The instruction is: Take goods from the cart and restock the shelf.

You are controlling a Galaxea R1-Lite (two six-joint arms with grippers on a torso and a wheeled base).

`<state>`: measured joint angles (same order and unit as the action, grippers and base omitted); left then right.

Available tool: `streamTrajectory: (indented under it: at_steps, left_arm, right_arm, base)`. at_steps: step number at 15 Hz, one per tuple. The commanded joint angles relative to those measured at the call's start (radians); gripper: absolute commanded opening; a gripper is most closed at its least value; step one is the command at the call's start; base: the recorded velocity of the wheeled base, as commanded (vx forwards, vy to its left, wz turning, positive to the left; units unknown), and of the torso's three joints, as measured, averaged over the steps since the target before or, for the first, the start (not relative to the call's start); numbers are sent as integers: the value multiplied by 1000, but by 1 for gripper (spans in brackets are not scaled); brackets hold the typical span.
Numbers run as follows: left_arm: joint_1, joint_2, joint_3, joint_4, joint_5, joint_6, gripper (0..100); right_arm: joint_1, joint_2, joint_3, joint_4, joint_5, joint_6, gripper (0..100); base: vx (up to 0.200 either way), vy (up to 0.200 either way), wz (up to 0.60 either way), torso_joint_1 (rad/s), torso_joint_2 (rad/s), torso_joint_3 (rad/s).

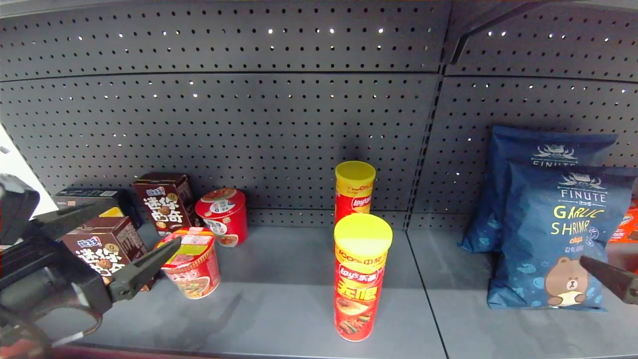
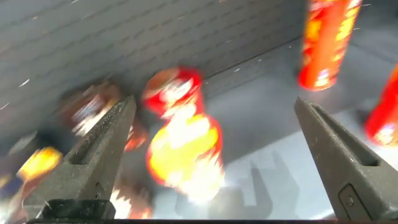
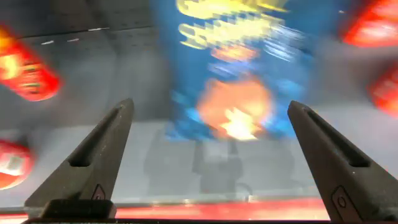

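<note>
On the grey shelf, my left gripper is open and empty at the left front, right beside the front cup noodle. The left wrist view has that cup between and beyond the open left gripper, and a second red cup behind it. My right gripper is open and empty in front of the blue garlic shrimp chips bag. One right finger shows before that bag at the shelf's right.
Two yellow-lidded red chips cans stand mid-shelf, one behind the other. Brown chocolate boxes and a black box crowd the left. A second blue bag leans behind. Red packs sit far right.
</note>
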<state>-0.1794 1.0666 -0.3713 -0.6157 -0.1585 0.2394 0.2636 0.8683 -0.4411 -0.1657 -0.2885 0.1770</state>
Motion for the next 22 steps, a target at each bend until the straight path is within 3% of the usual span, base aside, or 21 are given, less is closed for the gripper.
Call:
streamTrajectory:
  at_steps: [1,2,3,4,6,8,10,13,16,17,19,20,22]
  left_arm:
    - [55,-180,110,22,34,-3,100]
    - [55,-301,187,59,105,-3,100]
    - [55,-330,204,67,123,-5,100]
    - [57,-456,261,116,182,-23,100]
    - [77,-652,279,286,251,-38,100]
    - [113,-879,270,530,258,-37,100]
    - [115,-1002,275,643,263,-40,100]
    - [116,-987,334,599,223,-41,100]
    - [116,-987,371,547,211,-46,100]
    - [116,-987,371,547,168,-109,100]
    - [116,-987,371,551,159,-232,100]
    - [116,-987,371,551,122,-241,100]
    - [116,-987,371,550,45,-222,100]
  right_arm:
    - [-81,-224,35,100,-4,-2,100]
    - [-106,-322,35,196,-26,-10,100]
    - [-118,-344,35,212,-29,-10,100]
    - [-199,-411,35,272,-29,-13,100]
    - [-304,-496,61,322,-23,-37,100]
    - [-311,-641,148,322,8,-82,100]
    - [-300,-779,222,328,115,-123,100]
    - [-276,-821,329,249,250,-140,100]
    - [-264,-868,441,144,246,-177,100]
    - [-264,-868,440,167,242,-179,100]
    - [-264,-868,440,167,242,-177,100]
    - [-264,-868,440,167,242,-180,100]
    - [-264,-868,440,167,242,-179,100]
  base:
    - [0,0,0,0,0,0]
    - [0,0,0,0,0,0]
    - [0,0,0,0,0,0]
    - [0,0,0,0,0,0]
    - [0,0,0,0,0,0]
    - [0,0,0,0,0,0]
    - [0,0,0,0,0,0]
    - [0,0,0,0,0,0]
    - [0,0,0,0,0,0]
    - [0,0,0,0,0,0]
    - [0,0,0,0,0,0]
    - [0,0,0,0,0,0]
    - [0,0,0,0,0,0]
